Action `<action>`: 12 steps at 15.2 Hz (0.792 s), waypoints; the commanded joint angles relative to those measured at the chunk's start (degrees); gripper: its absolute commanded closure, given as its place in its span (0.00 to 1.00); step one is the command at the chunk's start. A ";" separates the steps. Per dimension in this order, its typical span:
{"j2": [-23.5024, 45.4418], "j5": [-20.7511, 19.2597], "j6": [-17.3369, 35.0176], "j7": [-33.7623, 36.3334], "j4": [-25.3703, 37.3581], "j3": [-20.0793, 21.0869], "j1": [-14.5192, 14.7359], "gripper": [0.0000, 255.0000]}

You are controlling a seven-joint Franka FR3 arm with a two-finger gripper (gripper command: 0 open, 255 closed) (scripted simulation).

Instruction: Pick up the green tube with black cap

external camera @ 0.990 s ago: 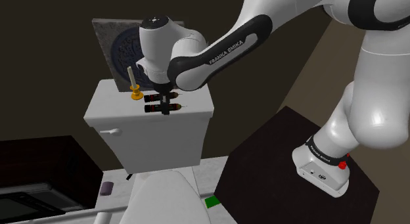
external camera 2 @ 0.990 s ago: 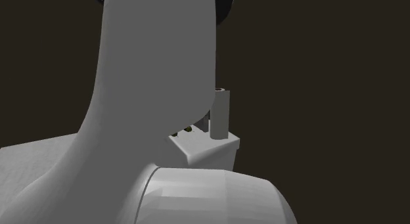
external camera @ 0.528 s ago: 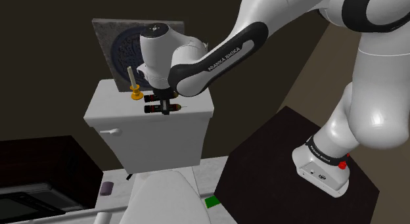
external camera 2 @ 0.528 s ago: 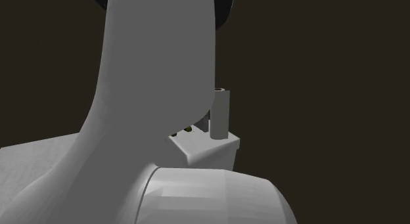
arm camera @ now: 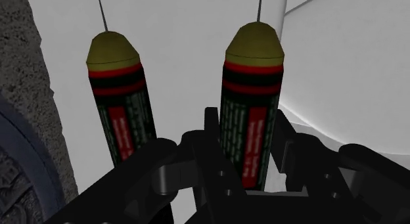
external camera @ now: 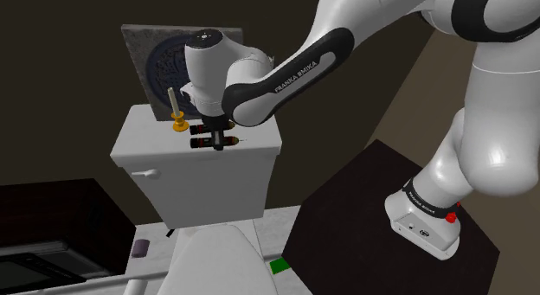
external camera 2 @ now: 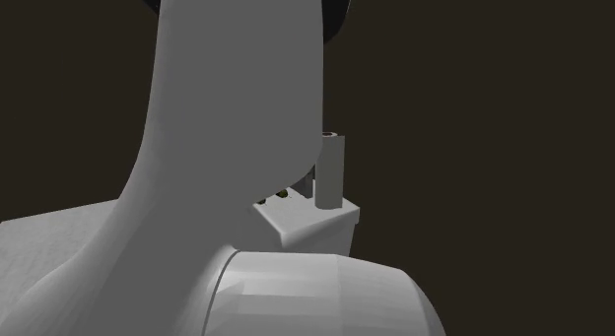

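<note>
The white Franka arm (external camera: 294,68) reaches down over the white toilet tank (external camera: 208,185), whose flat white lid (external camera: 143,137) carries everything here. A grey square plaque with a dark round relief (external camera: 151,55) leans at the back of the lid. A pale candle in a yellow holder (external camera: 177,112) stands in front of it.

Two matching tubes lie side by side near the lid's front edge. One is the dark green tube with red bands, a red label and an olive domed tip (arm camera: 253,117). A second dark green tube (arm camera: 118,117) lies just beside it, on the plaque's side. A black cap shows on each, to the left of the hand.

The black fingers (arm camera: 211,134) are drawn in narrow and clasp the first tube on both flanks, and it appears to rest on the lid. I judge the grasp made and the lift not yet begun. The next move calls for a straight rise that keeps clear of the neighbouring tube and the candle.
</note>
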 commanded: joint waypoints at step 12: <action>-4.87 2.90 -7.48 -2.72 2.97 1.22 -0.81 1.00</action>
